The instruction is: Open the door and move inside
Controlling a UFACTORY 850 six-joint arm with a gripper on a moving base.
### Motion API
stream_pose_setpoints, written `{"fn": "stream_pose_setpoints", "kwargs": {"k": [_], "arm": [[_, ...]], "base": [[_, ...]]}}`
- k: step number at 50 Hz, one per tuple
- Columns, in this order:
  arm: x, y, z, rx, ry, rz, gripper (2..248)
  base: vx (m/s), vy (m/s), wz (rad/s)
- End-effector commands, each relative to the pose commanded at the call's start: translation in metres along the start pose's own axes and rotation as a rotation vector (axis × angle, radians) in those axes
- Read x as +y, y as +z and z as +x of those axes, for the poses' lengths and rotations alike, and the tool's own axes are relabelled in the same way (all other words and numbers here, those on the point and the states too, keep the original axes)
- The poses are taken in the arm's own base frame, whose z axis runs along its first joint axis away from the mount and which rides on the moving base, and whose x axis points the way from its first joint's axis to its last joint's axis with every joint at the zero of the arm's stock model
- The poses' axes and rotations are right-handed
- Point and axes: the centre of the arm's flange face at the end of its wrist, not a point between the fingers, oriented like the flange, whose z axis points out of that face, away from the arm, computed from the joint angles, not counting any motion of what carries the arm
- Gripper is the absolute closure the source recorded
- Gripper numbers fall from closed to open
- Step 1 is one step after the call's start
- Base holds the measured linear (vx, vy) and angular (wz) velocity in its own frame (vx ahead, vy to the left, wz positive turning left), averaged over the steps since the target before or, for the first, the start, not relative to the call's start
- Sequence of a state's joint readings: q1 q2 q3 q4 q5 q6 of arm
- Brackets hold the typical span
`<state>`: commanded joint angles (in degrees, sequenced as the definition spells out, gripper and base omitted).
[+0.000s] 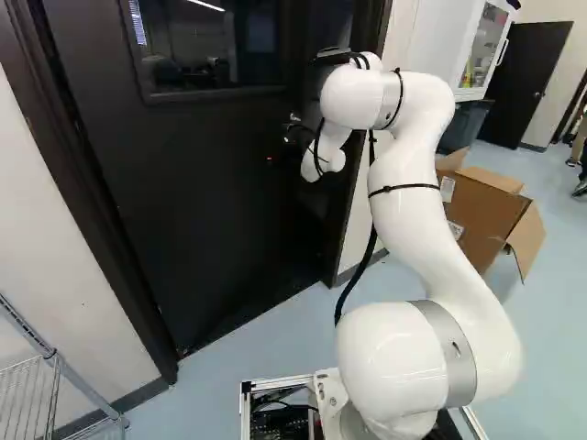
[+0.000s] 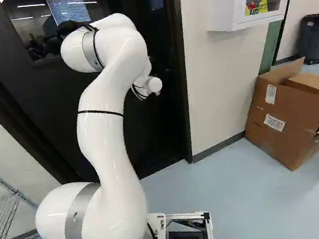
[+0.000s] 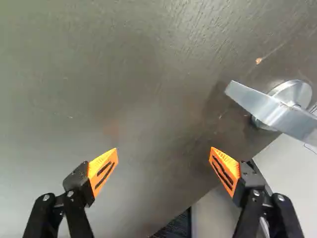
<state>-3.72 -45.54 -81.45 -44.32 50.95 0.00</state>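
Ahead of the base stands the door [image 1: 211,202], a flat, dark, faintly grained panel with a glazed window [image 1: 211,46]. The smooth white arm [image 1: 413,211] reaches toward it, presumably to align the gripper [image 3: 164,148] with the lever handle [image 3: 262,106], a flat metal bar at the door's right side. The gripper's fingers stand apart, likely for clearance; their orange pads [image 3: 104,171] are slotted wedges, clear of the lever handle.

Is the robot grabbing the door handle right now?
No, the gripper stands wide open, and the silver door handle is off to one side, not between its fingers.
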Motion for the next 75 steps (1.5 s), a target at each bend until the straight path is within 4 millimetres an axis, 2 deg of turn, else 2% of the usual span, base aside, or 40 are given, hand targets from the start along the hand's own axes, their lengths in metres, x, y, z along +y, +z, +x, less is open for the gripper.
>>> {"fn": "stream_pose_setpoints", "kwargs": {"k": [15,75], "arm": [[-0.006,-0.012,0.003,-0.011,0.008,0.006,3],[-0.054,-0.114,0.029,-0.092,0.145,-0.061,3]], "base": [[0.000,0.000,0.000],[0.000,0.000,0.000]]}}
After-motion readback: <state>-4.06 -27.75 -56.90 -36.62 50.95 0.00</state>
